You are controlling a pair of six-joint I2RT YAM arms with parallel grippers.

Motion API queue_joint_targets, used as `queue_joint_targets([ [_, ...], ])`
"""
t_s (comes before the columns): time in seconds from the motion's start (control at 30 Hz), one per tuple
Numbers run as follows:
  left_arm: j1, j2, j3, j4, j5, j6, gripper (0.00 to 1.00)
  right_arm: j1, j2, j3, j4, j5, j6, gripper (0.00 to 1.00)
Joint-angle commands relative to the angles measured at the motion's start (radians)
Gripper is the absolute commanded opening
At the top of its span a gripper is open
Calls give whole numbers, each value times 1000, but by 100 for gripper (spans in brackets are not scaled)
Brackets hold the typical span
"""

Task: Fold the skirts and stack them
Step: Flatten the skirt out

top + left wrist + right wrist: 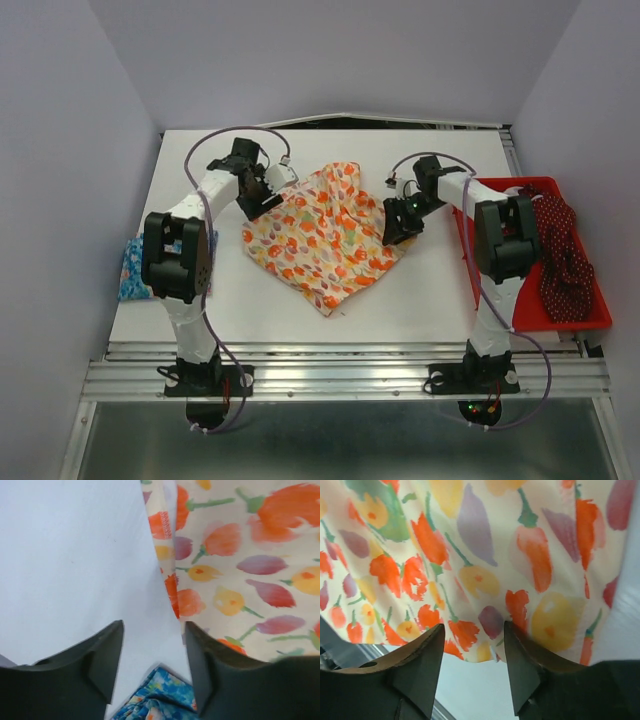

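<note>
The cream-white cloth skirt with orange flowers (325, 235) lay spread flat in the middle of the white table (420, 295), turned corner-on like a diamond and not yet folded. The left gripper (262, 203) hung low over its upper-left edge. In the left wrist view its fingers were spread, with bare table in the gap and the skirt's hem just beside one finger, so it pinched nothing. The right gripper (397, 232) sat at the skirt's right corner. Its fingers were likewise spread, and the cloth's edge lay between them in its own wrist view.

The step in hand appeared to be the fold of this second skirt, with both claws yet to take their corners. The next move would likely call for the left claw to move to the skirt's front corner and the right to stay by the right corner, each to close on the cloth. Both would then lift together and carry one half over the other without dragging the rest.

There were three skirts. The flowered cream one was at centre. A blue floral skirt (128, 270) lay as a small folded pad at the table's left edge, beside the left arm. A dark red white-dotted skirt (560, 255) was heaped unfolded in the one red plastic tray (598, 318) on the right.
</note>
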Motion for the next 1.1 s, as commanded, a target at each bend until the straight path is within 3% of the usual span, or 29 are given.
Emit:
queue_joint_targets([
  [0.0,-36,-244,-2,-71,185,100,82,10,-75,20,-44,-136,64,58],
  [0.07,-64,-334,-58,-94,231,140,89,0,-116,26,-42,-93,54,65],
  [0.27,-363,-670,-409,-107,142,206,88,-28,-177,22,-48,65,14,60],
  [0.33,-485,-704,-526,-81,125,185,85,-28,-181,4,-48,88,6,59],
  [0.5,-628,-669,-660,36,98,73,83,-28,-156,7,-18,120,4,58],
  [0.73,-742,-626,-721,202,30,62,86,-28,-122,8,22,273,-74,62],
  [0.87,-779,-612,-677,191,26,53,86,-37,-144,-18,21,293,-100,63],
  [1.07,-834,-555,-571,125,3,33,86,-89,-233,-41,12,278,-130,74],
])
